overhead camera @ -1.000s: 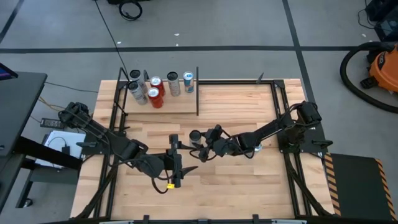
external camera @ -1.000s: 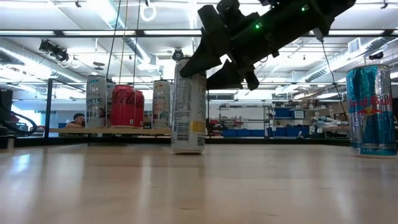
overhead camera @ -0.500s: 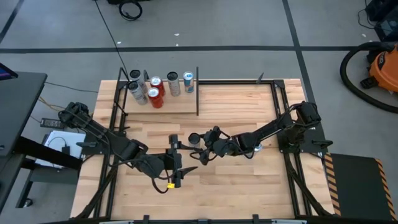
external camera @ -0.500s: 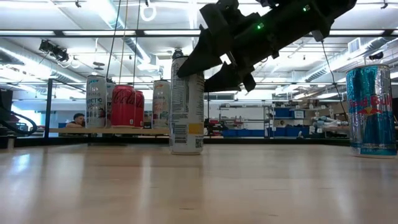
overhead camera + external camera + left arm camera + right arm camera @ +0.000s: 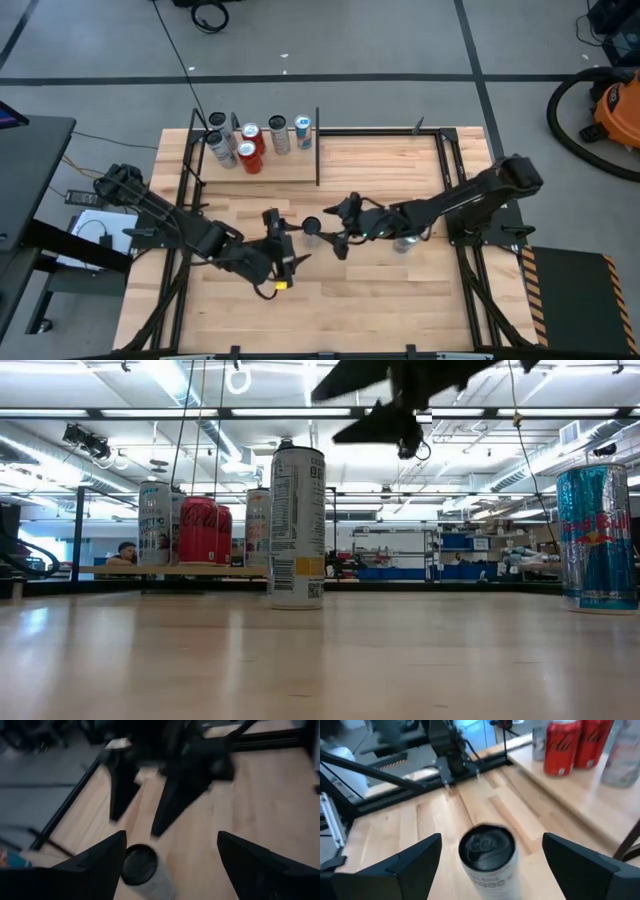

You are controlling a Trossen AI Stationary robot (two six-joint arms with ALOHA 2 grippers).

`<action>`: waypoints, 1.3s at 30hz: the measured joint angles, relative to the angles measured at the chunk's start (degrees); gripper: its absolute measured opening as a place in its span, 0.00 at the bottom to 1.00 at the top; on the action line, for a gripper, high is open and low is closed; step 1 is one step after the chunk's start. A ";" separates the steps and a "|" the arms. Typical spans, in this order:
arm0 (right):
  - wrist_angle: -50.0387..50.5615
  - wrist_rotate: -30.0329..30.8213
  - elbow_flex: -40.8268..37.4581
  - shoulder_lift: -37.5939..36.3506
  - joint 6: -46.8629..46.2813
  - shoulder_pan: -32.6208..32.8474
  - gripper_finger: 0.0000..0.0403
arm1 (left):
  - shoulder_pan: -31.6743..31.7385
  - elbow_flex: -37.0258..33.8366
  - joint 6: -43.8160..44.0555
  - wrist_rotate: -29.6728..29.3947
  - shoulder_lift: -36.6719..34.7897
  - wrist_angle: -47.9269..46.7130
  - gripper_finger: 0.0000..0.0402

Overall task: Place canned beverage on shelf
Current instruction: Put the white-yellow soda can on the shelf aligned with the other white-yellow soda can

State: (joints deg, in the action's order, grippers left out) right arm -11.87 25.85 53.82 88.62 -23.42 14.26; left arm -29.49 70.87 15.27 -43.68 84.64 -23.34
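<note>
Standing: tall can (image 5: 312, 227) upright mid-bench, ungripped, well apart from the shelf (image 5: 290, 166).
Right end effector (image 5: 335, 222): wide, above it.
Left end effector (image 5: 283, 240): wide, beside.
Next: grasp, carry shelfward.

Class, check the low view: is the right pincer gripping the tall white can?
No: the right pincer hangs open above the white can, which stands alone on the table.
</note>
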 joint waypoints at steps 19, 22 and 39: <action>18.92 6.08 0.04 -12.46 3.95 1.77 0.88 | 10.28 -0.04 12.72 11.47 3.37 -2.18 0.78; 19.15 6.10 0.04 -12.44 4.51 1.75 0.88 | 11.88 -0.04 13.15 11.43 3.65 -2.83 0.78; 19.31 6.03 0.04 -12.43 3.97 1.75 0.88 | 14.33 -0.01 14.26 14.06 8.89 -4.25 0.78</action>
State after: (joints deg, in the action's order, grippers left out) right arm 7.44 31.88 53.87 76.18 -19.45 16.01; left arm -15.16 70.85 29.53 -29.63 93.53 -27.59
